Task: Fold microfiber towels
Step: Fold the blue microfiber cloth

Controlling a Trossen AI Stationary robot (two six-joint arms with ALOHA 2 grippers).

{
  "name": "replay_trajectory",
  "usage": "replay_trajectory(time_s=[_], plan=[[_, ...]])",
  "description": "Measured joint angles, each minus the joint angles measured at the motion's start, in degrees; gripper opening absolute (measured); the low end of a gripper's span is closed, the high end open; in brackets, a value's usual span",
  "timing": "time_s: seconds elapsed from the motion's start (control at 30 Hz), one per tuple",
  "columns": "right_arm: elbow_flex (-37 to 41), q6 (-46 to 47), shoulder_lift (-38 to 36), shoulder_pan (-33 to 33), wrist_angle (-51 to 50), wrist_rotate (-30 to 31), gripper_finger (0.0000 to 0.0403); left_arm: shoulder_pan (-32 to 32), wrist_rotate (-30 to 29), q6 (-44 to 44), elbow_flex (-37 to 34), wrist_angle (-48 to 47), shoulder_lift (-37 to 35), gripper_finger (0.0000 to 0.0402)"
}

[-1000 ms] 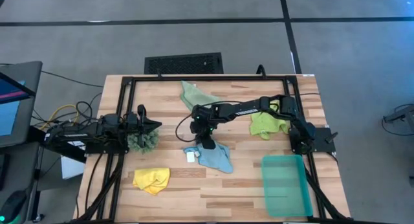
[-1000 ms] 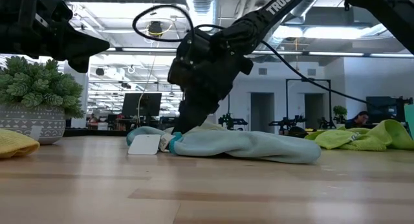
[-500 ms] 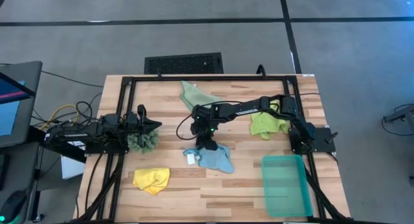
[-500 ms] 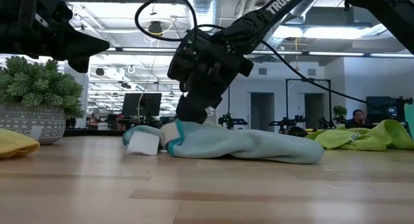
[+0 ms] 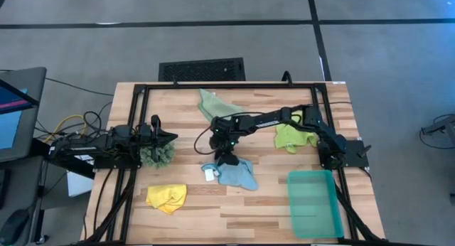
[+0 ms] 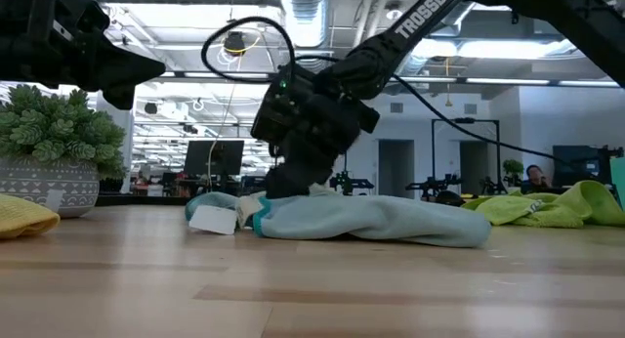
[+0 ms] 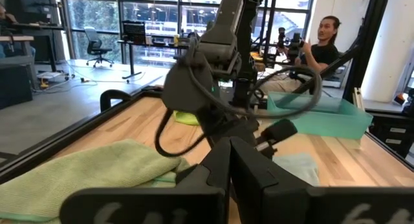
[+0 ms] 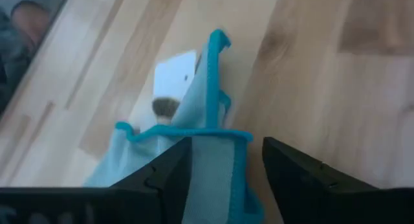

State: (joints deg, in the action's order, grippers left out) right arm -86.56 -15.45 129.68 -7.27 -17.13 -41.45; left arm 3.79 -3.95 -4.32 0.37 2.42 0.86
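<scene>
The light blue towel [image 5: 233,173] lies bunched at mid-table, its white tag [image 8: 174,72] on the wood. My right gripper [image 5: 227,159] slants down onto the towel's far part, open. A raised teal-edged fold [image 8: 217,162] stands between its fingers. The pale sage green towel [image 5: 213,104] lies at the far edge, the lime green towel [image 5: 293,136] at the right, the yellow towel [image 5: 166,198] at the near left. My left gripper [image 5: 173,138] waits shut at the left, level above the table. My right gripper stands astride the blue towel's raised fold [image 8: 217,162], coming at it slanting from above. A strip of wood shows between the fold and one finger [image 8: 297,179]. Whether the other finger [image 8: 169,179] touches the cloth I cannot tell. The towel rests on the table.
A teal plastic tray [image 5: 316,203] sits at the near right corner. A dark green spiky plant in a pot [image 6: 54,152] stands at the left, under my left gripper. A black frame [image 5: 213,84] borders the table. A person sits in the room beyond.
My right gripper has opened and tipped further down onto the blue towel. The towel's tagged end rose slightly half a second ago and has sunk back onto the wood. The towel now lies a little more bunched than before.
</scene>
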Motion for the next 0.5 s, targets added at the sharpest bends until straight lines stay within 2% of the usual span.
replay_trajectory(time_s=[0.17, 0.27, 0.43, 0.5], plan=[[0.0, -2.4, 0.1, 0.8, -0.8, -1.6, 0.0178, 0.0, 0.0, 0.0, 0.0, 0.0, 0.0, 0.0], [0.0, -3.5, 0.1, 1.3, -0.8, -1.6, 0.013, 0.0, 0.0, 0.0, 0.0, 0.0, 0.0, 0.0], [0.0, -4.0, -0.1, 1.2, -1.1, -1.5, 0.0025, 0.0, 0.0, 0.0, 0.0, 0.0, 0.0, 0.0], [0.1, -3.9, -0.8, 1.2, -1.4, -1.0, 0.0012, 0.0, 0.0, 0.0, 0.0, 0.0, 0.0, 0.0]])
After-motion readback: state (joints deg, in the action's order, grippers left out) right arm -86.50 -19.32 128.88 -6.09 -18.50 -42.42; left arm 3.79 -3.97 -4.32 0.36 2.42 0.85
